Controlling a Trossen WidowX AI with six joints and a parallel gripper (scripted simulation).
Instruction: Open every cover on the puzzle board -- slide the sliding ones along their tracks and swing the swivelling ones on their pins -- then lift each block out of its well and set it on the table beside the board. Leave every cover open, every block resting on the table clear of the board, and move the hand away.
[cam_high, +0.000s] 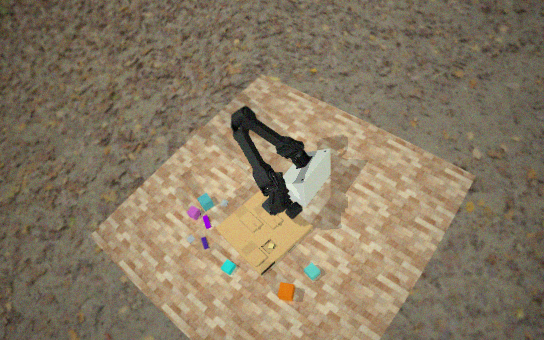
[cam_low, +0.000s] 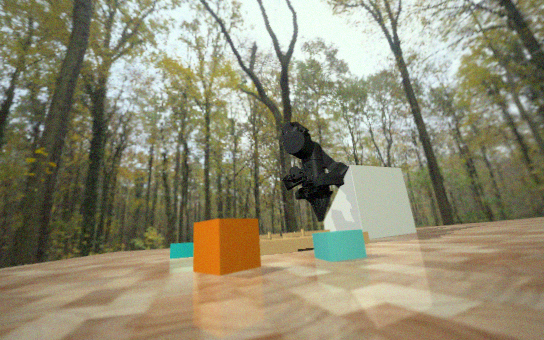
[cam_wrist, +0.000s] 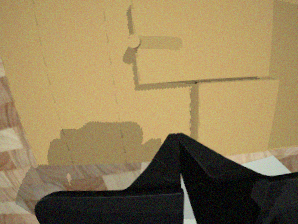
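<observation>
Hovering with its jaws pressed fully together and nothing between them, the end effector (cam_high: 292, 211) is sitting above the rear edge of the puzzle board (cam_high: 235, 231), near the arm's white base (cam_high: 311, 176). Closed fingers suit pushing or nudging a cover rather than grasping, so it is probably lining up on the swivelling cover (cam_wrist: 202, 56) seen in the wrist view, which is pivoting on a small round pin (cam_wrist: 132, 42).

Lying flat on the worktop (cam_high: 400, 200), the board is a pale tan slab with shallow rectangular covers barely darker than itself. One well near its front is standing open, with a yellowish block (cam_high: 270, 244) showing inside. Teal, orange, purple and magenta blocks are resting on the worktop around it, clear of its edges
</observation>
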